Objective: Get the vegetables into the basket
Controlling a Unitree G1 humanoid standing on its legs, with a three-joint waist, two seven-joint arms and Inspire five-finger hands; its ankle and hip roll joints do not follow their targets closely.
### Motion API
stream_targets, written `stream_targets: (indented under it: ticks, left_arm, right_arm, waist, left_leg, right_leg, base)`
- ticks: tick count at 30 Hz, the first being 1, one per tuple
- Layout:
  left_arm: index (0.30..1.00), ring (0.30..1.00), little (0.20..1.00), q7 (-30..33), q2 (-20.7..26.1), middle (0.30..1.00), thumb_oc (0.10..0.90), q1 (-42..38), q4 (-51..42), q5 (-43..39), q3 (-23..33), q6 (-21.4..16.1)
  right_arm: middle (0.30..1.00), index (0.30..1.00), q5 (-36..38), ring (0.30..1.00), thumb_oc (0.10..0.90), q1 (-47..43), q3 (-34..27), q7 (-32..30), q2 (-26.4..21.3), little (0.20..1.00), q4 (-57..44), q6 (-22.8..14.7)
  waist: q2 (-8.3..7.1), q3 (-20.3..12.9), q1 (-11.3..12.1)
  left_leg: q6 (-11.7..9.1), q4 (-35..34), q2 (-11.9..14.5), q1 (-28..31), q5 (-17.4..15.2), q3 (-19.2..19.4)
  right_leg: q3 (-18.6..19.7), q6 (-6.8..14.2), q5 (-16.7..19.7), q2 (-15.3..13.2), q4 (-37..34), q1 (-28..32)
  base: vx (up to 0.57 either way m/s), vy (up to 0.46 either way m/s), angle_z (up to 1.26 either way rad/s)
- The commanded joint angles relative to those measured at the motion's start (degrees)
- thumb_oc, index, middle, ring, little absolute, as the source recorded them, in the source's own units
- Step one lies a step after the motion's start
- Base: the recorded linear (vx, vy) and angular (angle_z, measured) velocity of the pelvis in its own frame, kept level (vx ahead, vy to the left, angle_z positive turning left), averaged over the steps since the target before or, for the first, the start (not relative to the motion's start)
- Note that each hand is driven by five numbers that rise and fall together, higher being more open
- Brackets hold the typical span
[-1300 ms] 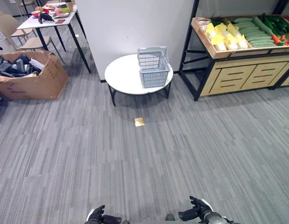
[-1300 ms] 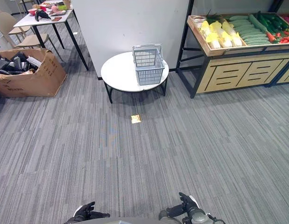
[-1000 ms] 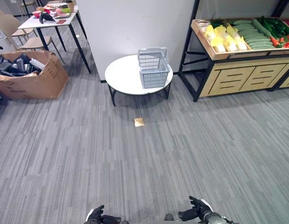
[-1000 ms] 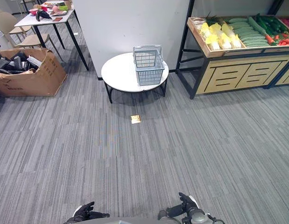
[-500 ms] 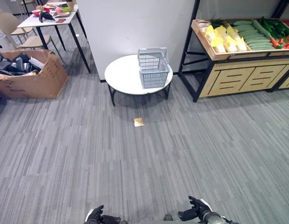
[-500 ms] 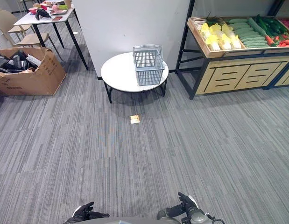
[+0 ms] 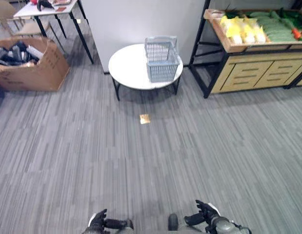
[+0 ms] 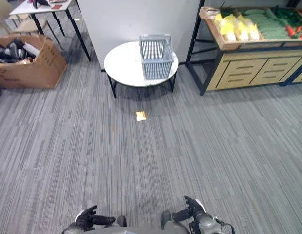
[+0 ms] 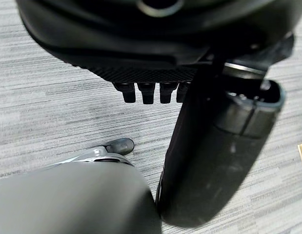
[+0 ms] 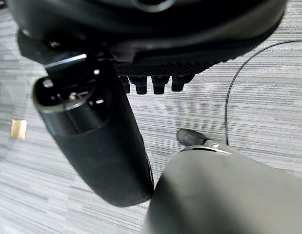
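Left eye view: basket on the round table, vegetables right of it; left hand and right hand far off, fingers loose, empty.

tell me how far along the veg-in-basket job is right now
Done: nothing yet; the grey basket sits on the round white table and looks empty. In hand: nothing; the left hand and right hand hang low over the carpet, fingers relaxed. Left: all of it; the vegetables lie on the wooden shelf stand, right of the table.
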Motion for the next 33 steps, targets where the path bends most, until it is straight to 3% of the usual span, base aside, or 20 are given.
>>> stream_targets:
  ticks: [1, 2, 3, 5, 7, 8, 9, 10, 12, 14, 17, 20, 21, 25, 27, 29, 31, 32, 33]
  left_arm:
    - [1.0, 1.0, 1.0, -0.6, -0.7, 1.0, 0.9, -0.4, 2.7, -1.5, -0.4, 0.3]
    - [1.0, 1.0, 1.0, -0.8, -0.7, 1.0, 0.9, -0.8, 2.2, -2.8, 0.1, 0.3]
    - [1.0, 1.0, 1.0, -0.9, -0.7, 1.0, 0.9, -1.2, 1.4, -4.0, -0.3, -0.2]
    - [1.0, 1.0, 1.0, -0.9, -0.5, 1.0, 0.9, -1.2, 1.6, -3.9, -0.3, -0.2]
    - [1.0, 1.0, 1.0, -0.9, -0.2, 1.0, 0.9, -0.9, 2.4, -3.5, -0.3, -0.2]
    - [1.0, 1.0, 1.0, -0.9, -0.2, 1.0, 0.9, -0.9, 2.4, -3.5, -0.3, -0.2]
    - [1.0, 1.0, 1.0, -0.6, -0.5, 1.0, 0.9, -0.4, 2.1, -3.6, -0.6, -0.3]
    - [1.0, 1.0, 1.0, -0.6, -0.5, 1.0, 0.9, -0.4, 2.1, -3.6, -0.6, -0.3]
    - [1.0, 1.0, 1.0, -0.6, -0.6, 1.0, 0.9, 0.4, 2.4, -3.0, -0.4, -0.6]
    - [1.0, 1.0, 1.0, -0.9, -0.7, 1.0, 0.9, 1.2, 2.8, -2.9, 0.2, -0.5]
    - [1.0, 1.0, 1.0, -1.3, -0.4, 1.0, 0.9, 1.6, 2.9, -1.8, -0.2, -0.2]
    - [1.0, 1.0, 1.0, -1.3, 0.3, 1.0, 0.9, 1.3, 2.7, -0.7, -0.5, -0.3]
    - [1.0, 1.0, 1.0, -1.3, 0.3, 1.0, 0.9, 1.3, 2.7, -0.7, -0.5, -0.3]
    - [1.0, 1.0, 1.0, -1.1, 1.8, 1.0, 0.9, 0.2, 1.9, -0.6, -0.6, -0.3]
    - [1.0, 1.0, 1.0, -1.1, 2.9, 1.0, 0.9, -0.8, 2.0, -0.6, -0.4, 0.1]
    - [1.0, 1.0, 1.0, -1.2, 3.4, 1.0, 0.9, -0.8, 2.8, -0.3, 0.1, 0.4]
    - [1.0, 1.0, 1.0, -1.5, 3.2, 1.0, 0.9, -0.9, 3.2, 0.1, 0.3, 0.6]
    - [1.0, 1.0, 1.0, -1.5, 2.9, 1.0, 0.9, -1.2, 3.8, 1.1, -0.1, 0.7]
    - [1.0, 1.0, 1.0, -1.5, 2.7, 1.0, 0.9, -1.3, 3.9, 1.0, -0.2, 0.7]
  right_arm:
    - [1.0, 1.0, 0.6, 1.0, 0.9, 0.8, 2.1, -0.1, -2.1, 1.0, 2.1, 0.7]
    - [1.0, 1.0, 0.7, 1.0, 0.9, 1.0, 1.7, -0.2, -2.8, 1.0, 1.8, 0.6]
    - [1.0, 1.0, 0.9, 1.0, 0.9, 0.9, 1.5, -0.4, -3.9, 1.0, 1.2, 0.5]
    - [1.0, 1.0, 1.0, 1.0, 0.9, 0.9, 1.4, -0.5, -4.1, 1.0, 1.1, 0.4]
    - [1.0, 1.0, 1.0, 1.0, 0.9, 0.9, 1.3, -0.8, -4.2, 1.0, 1.2, 0.3]
    - [1.0, 1.0, 1.0, 1.0, 0.9, 0.9, 1.3, -0.8, -4.2, 1.0, 1.2, 0.3]
    - [1.0, 1.0, 0.9, 1.0, 0.9, 0.9, 1.4, -1.0, -4.3, 1.0, 1.4, 0.4]
    - [1.0, 1.0, 0.9, 1.0, 0.9, 0.9, 1.5, -1.0, -4.3, 1.0, 1.4, 0.4]
    - [1.0, 1.0, 0.4, 1.0, 0.9, 1.7, 1.2, -0.8, -4.2, 1.0, 1.6, 0.3]
    - [1.0, 1.0, -0.1, 1.0, 0.9, 2.0, 0.9, -0.3, -4.1, 1.0, 1.9, 0.3]
    - [1.0, 1.0, -0.6, 1.0, 0.9, 2.7, 0.3, -0.1, -3.6, 1.0, 2.3, 0.5]
    - [1.0, 1.0, -0.4, 1.0, 0.9, 2.7, 0.0, 0.3, -3.0, 1.0, 2.5, 0.7]
    - [1.0, 1.0, -0.4, 1.0, 0.9, 2.7, 0.0, 0.3, -3.0, 1.0, 2.5, 0.7]
    - [1.0, 1.0, -1.7, 1.0, 0.9, 1.3, 1.6, 0.5, -2.2, 1.0, 1.1, 0.8]
    - [1.0, 1.0, -1.0, 1.0, 0.9, 0.0, 2.1, 0.4, -1.9, 1.0, 0.0, 0.6]
    - [1.0, 1.0, -1.2, 1.0, 0.9, -0.3, 2.3, 0.4, -2.0, 1.0, -0.3, 0.7]
    - [1.0, 1.0, -1.0, 1.0, 0.9, -0.6, 2.3, 0.5, -2.1, 1.0, -0.4, 0.7]
    - [1.0, 1.0, -1.1, 1.0, 0.9, -1.0, 2.4, 0.5, -2.0, 1.0, -0.8, 0.8]
    - [1.0, 1.0, -1.0, 1.0, 0.9, -1.1, 2.4, 0.4, -2.0, 1.0, -0.9, 0.8]
  waist:
    - [-2.17, 1.8, -0.8]
    - [-2.32, 2.9, -0.4]
    - [-2.79, 4.1, 0.0]
    - [-2.92, 4.2, 0.0]
    - [-2.68, 3.8, 0.5]
    - [-2.75, 3.9, 0.6]
    - [-2.01, 3.6, 1.1]
    - [-2.12, 3.7, 1.2]
    - [-1.44, 2.8, 2.1]
    - [-1.45, 1.7, 2.6]
    - [-2.02, 0.0, 2.5]
    - [-3.57, -0.8, 2.2]
    - [-3.62, -0.9, 2.3]
    - [-4.99, -0.6, 2.8]
    - [-4.15, 0.6, 2.7]
    - [-3.72, 1.6, 2.1]
    - [-2.98, 2.6, 1.4]
    - [-3.3, 3.4, 0.4]
    - [-3.39, 3.7, 0.1]
  left_leg:
    - [-2.0, 7.0, 2.8, -0.2, 0.9, -2.0]
    - [-1.9, 12.1, 2.0, -3.1, 2.0, -3.4]
    - [-1.3, 14.9, -0.8, -9.0, 3.8, -6.5]
    - [-1.1, 13.6, -1.0, -10.5, 3.6, -6.3]
    - [-0.9, 5.9, 1.1, -11.8, 5.0, -4.7]
    - [-0.9, 5.7, 1.1, -11.5, 5.1, -4.6]
    - [-1.4, 0.8, 2.4, -13.2, 8.4, -4.5]
    - [-1.4, 0.6, 2.3, -12.9, 8.4, -4.4]
    - [-2.8, -4.9, 3.1, -13.8, 11.6, -4.5]
    - [-2.7, -5.5, 3.0, -12.7, 11.9, -3.5]
    - [-1.7, -4.4, 2.3, -12.0, 10.9, -1.2]
    - [0.8, -2.5, -0.3, -11.6, 8.2, 1.0]
    - [0.8, -2.4, -0.3, -11.7, 8.1, 1.1]
    - [3.4, -1.9, -3.2, -11.0, 5.3, 2.8]
    - [5.5, -4.7, -5.0, -6.5, 3.1, 3.4]
    - [6.0, -5.9, -6.1, -2.5, 1.2, 3.5]
    - [6.0, -5.6, -6.4, -0.1, -0.8, 2.9]
    - [5.7, -5.7, -7.0, 2.1, -2.5, 2.1]
    - [5.6, -5.6, -7.1, 3.2, -3.1, 1.6]
  right_leg:
    - [1.8, 1.0, -1.8, -1.9, 5.1, 0.6]
    - [1.6, 0.2, -2.5, -1.7, 5.5, 1.2]
    - [1.3, 0.0, -3.3, -2.2, 5.7, 2.0]
    - [1.3, 0.2, -3.7, -2.2, 5.7, 2.2]
    - [2.2, 0.5, -5.4, -1.6, 5.6, 3.2]
    - [2.3, 0.5, -5.5, -1.6, 5.6, 3.3]
    - [3.1, 1.0, -6.4, -1.4, 5.6, 4.3]
    - [3.2, 1.0, -6.5, -1.5, 5.6, 4.5]
    - [5.2, 2.0, -7.7, -1.6, 4.9, 7.9]
    - [7.0, 3.1, -8.1, -2.6, 4.4, 10.1]
    - [8.0, 4.8, -7.9, -5.4, 5.5, 10.5]
    - [9.5, 6.6, -2.3, -8.3, 8.3, 8.8]
    - [9.5, 6.6, -2.3, -8.3, 8.3, 8.8]
    - [10.1, 8.0, 6.9, -10.6, 14.6, 4.0]
    - [6.3, 7.7, 11.5, -10.6, 24.0, -1.5]
    - [2.8, 6.8, 10.6, -10.7, 23.3, -4.7]
    - [0.6, 6.2, 6.3, -9.7, 18.6, -8.3]
    - [-0.6, 6.7, 6.4, -9.9, 11.6, -10.5]
    - [-0.6, 7.1, 7.2, -10.0, 10.2, -10.2]
  base:
    - [0.04, -0.147, 0.13]
    - [0.12, -0.185, 0.05]
    - [0.16, -0.104, 0.28]
    - [0.14, 0.004, 0.31]
    - [0.22, 0.077, -0.19]
    - [0.29, 0.155, -0.38]
    - [0.18, 0.113, -0.4]
    - [0.4, 0.227, -0.32]
    - [0.35, 0.187, -0.21]
    - [0.39, 0.3, -0.57]
    - [0.35, 0.348, -0.78]
    - [0.21, 0.266, -0.64]
    - [0.14, 0.182, -0.18]
    - [0.14, 0.272, -0.08]
    - [0.29, 0.508, -0.04]
    - [0.36, 0.311, -0.1]
    - [0.36, 0.08, 0.04]
    - [0.36, -0.018, 0.22]
    - [0.4, -0.053, 0.32]
